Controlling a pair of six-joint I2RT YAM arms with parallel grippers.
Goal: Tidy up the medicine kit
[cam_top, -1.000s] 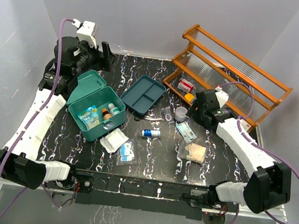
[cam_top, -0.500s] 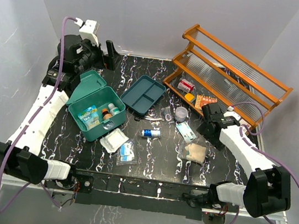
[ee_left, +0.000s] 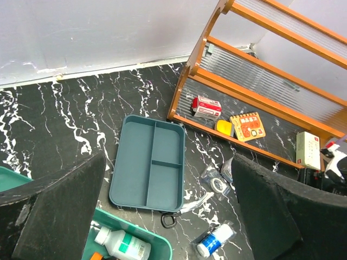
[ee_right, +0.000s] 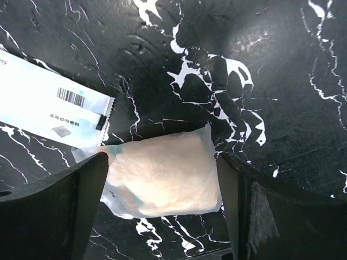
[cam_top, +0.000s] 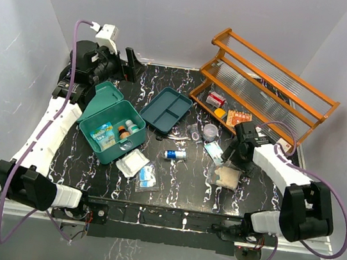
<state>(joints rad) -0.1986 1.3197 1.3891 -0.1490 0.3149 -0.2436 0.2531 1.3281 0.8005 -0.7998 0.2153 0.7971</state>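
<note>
The teal medicine kit (cam_top: 110,129) stands open at the left with bottles and a packet inside; its rim shows in the left wrist view (ee_left: 135,242). Its insert tray (cam_top: 165,109) lies empty beside it and shows in the left wrist view (ee_left: 149,162). My left gripper (cam_top: 129,65) is open and empty, raised at the back left (ee_left: 168,216). My right gripper (cam_top: 229,158) is open, straddling a peach-coloured bandage bag (ee_right: 162,174) that lies on the table (cam_top: 226,176); the fingers (ee_right: 49,211) stand on either side, not closed on it.
An orange wooden rack (cam_top: 264,84) at the back right holds small boxes (ee_left: 206,106). Loose on the black marble table are a blue-labelled bottle (cam_top: 174,155), a tape bag (cam_top: 209,132), a white sachet (ee_right: 49,105), scissors (ee_left: 184,208) and packets (cam_top: 134,162) at the front.
My right arm swung from the rack down and forward, and now stands over the peach bag. My left gripper shifted slightly right at the back.
</note>
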